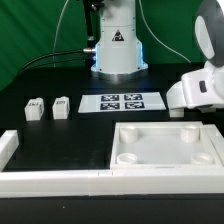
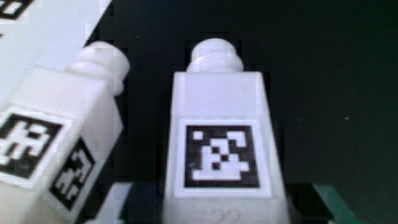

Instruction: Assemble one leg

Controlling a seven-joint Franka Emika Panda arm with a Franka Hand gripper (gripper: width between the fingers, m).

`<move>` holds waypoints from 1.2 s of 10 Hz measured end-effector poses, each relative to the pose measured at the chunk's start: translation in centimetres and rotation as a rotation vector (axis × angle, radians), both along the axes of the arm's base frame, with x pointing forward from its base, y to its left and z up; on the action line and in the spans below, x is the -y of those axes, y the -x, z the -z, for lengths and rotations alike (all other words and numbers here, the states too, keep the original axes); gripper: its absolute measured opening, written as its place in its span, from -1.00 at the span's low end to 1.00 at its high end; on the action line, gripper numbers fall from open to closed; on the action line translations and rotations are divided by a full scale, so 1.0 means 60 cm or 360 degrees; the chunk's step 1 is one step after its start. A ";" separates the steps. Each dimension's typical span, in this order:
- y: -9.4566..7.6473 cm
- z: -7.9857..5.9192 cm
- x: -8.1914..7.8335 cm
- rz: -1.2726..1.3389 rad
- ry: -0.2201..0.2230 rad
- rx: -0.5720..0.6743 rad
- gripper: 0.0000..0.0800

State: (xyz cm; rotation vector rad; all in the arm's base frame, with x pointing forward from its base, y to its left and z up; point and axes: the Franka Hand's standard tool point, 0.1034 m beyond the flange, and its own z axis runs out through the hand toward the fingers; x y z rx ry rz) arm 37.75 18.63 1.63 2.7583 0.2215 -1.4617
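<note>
In the wrist view a white leg (image 2: 217,130) with a black-and-white tag lies straight between my gripper's fingers, its round peg end pointing away. My gripper (image 2: 222,206) is closed on the leg, with one dark finger (image 2: 128,203) on each side of the leg's near end. A second leg (image 2: 68,115) lies close beside it, slightly slanted. In the exterior view two more legs (image 1: 36,108) (image 1: 62,107) lie at the left. My arm's white hand (image 1: 198,90) is at the right and hides most of the fingers and of the two legs under it.
The white square tabletop (image 1: 165,158) with round corner sockets lies in front of my hand. The marker board (image 1: 122,101) lies mid-table, and its corner shows in the wrist view (image 2: 15,8). White border bars (image 1: 50,180) run along the front left. The robot base (image 1: 117,50) stands behind.
</note>
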 end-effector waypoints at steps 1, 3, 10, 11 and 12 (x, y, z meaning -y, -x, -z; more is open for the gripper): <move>-0.004 -0.025 0.001 0.0030 0.0013 0.0019 -0.26; -0.010 -0.080 0.016 0.0027 0.0037 0.0023 -0.26; -0.052 -0.146 0.027 0.0049 0.0011 0.0204 -0.26; -0.060 -0.147 0.025 0.0065 -0.0007 0.0362 -0.26; -0.067 -0.147 0.024 0.0083 -0.0031 0.0559 -0.26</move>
